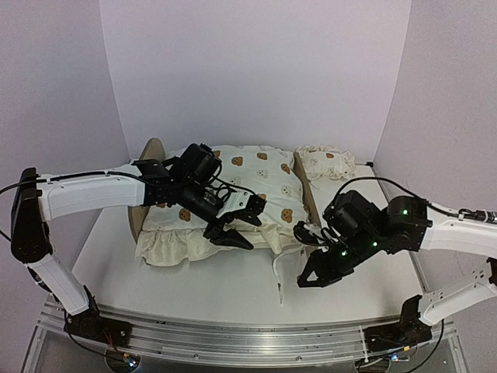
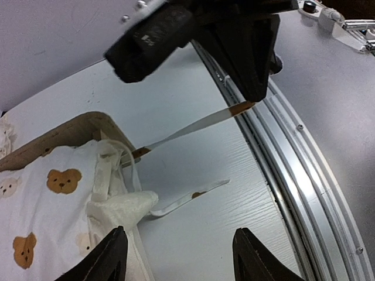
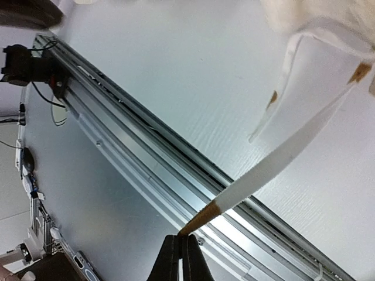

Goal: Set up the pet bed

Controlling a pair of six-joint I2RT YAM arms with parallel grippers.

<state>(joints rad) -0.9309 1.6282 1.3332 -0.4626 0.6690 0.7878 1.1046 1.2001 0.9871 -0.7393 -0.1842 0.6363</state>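
Left gripper (image 2: 184,260) hangs over the near edge of the cushion (image 1: 256,183), fingers spread wide, nothing in them. The bed (image 1: 133,219) sits toward the back left of the table (image 1: 233,291), headboard at its left end. The cushion lies on top and flops over the near side. From its near right corner a white strap (image 2: 193,124) runs taut out to my right gripper (image 3: 180,239), which is pinched tight on the strap's brown tip, well above the table near the front rail. The pillow (image 1: 326,162) is on the table just past the bed's right end, at the back.
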